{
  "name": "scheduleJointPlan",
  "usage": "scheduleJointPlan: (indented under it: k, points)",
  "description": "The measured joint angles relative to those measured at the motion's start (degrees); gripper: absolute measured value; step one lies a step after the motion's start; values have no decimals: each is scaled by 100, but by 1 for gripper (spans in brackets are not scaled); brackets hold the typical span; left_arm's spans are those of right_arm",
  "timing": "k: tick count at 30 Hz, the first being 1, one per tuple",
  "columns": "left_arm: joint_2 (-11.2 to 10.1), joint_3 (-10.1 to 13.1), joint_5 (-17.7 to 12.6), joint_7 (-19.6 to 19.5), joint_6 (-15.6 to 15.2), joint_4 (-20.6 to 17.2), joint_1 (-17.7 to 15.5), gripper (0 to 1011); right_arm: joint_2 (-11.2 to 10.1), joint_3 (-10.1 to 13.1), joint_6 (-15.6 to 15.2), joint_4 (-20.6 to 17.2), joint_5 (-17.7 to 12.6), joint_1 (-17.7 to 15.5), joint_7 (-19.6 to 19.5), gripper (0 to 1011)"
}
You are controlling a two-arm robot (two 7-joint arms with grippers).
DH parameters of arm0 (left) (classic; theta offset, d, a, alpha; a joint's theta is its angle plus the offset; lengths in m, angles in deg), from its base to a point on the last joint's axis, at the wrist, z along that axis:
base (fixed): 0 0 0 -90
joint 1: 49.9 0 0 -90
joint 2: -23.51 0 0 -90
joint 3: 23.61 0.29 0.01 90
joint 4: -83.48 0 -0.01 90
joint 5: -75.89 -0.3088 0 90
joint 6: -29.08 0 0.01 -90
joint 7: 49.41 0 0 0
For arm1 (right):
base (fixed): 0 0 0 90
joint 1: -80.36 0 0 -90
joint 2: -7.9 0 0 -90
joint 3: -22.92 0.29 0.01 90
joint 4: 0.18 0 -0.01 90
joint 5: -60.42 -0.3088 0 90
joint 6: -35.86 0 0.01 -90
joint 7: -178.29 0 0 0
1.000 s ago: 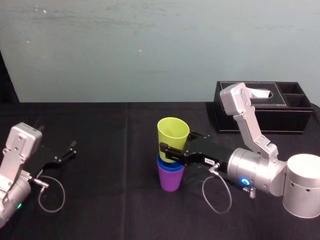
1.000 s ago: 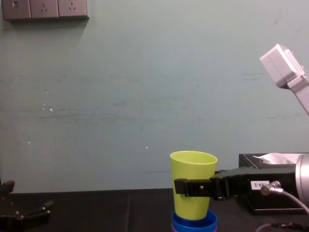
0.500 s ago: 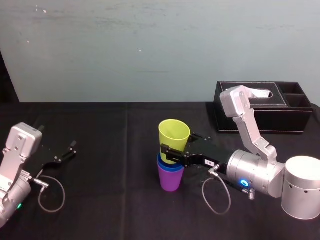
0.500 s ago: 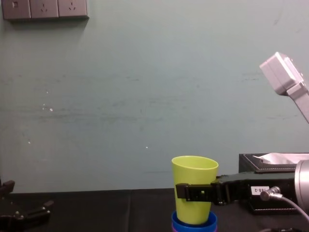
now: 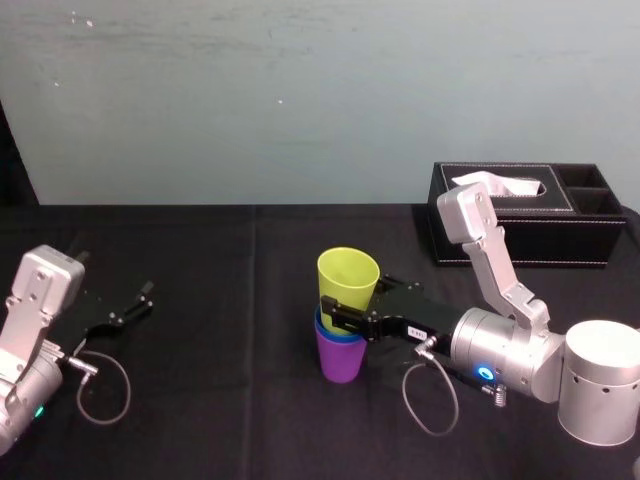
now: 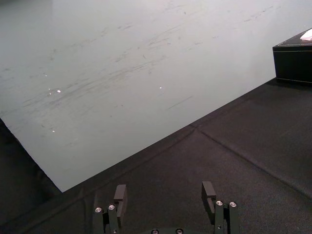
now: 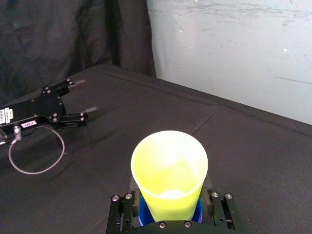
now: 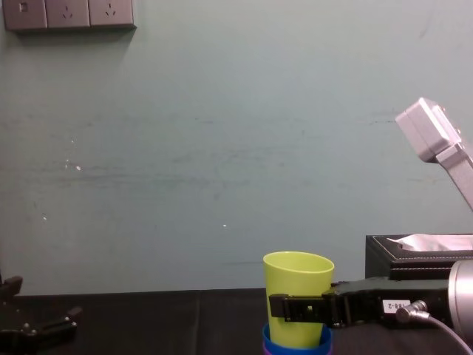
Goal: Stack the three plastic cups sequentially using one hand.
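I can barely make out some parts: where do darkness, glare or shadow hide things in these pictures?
Head view: the black right claw, shut on the yellow-green cup, and the open left claw blend into the black cloth; chest view: the wall is evenly lit, no hard shadows; right wrist view: the cup's inside glows bright; left wrist view: small bright specks on the wall.

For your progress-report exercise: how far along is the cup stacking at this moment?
Done: the blue cup sits nested in the purple cup. In hand: the right claw grips the yellow-green cup, whose base is inside the blue one but rides high. Left: seating it, it seems, and letting go. The left claw lies open, parked far to the left.
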Motion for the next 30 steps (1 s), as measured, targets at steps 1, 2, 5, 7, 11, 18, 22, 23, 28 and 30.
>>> scheduleJointPlan:
  k: [1,2,5,7,11,18,22,23,28,30]
  points:
    - [0,0,0,0,0,0,0,1000,0,0,0,0,0,0,0,719]
    - [0,0,0,0,0,0,0,1000,-1,1,-1,-2,1,0,0,719]
    - [0,0,0,0,0,0,0,1000,-2,2,-4,-7,2,-1,0,719]
    - [0,0,0,0,0,0,0,1000,-2,3,-6,-10,2,-1,0,719]
    - [0,0,0,0,0,0,0,1000,-3,5,-9,-16,3,-1,1,743]
    - [0,0,0,0,0,0,0,1000,-6,7,-13,-23,6,-1,2,919]
    - [0,0,0,0,0,0,0,1000,-8,9,-16,-26,8,-1,2,1002]
    - [0,0,0,0,0,0,0,1000,-8,10,-17,-26,9,-1,2,1000]
    - [0,0,0,0,0,0,0,1000,-12,33,-5,-47,-8,-15,9,1000]
    - [0,0,0,0,0,0,0,1000,-20,72,31,-80,-40,-43,7,1000]
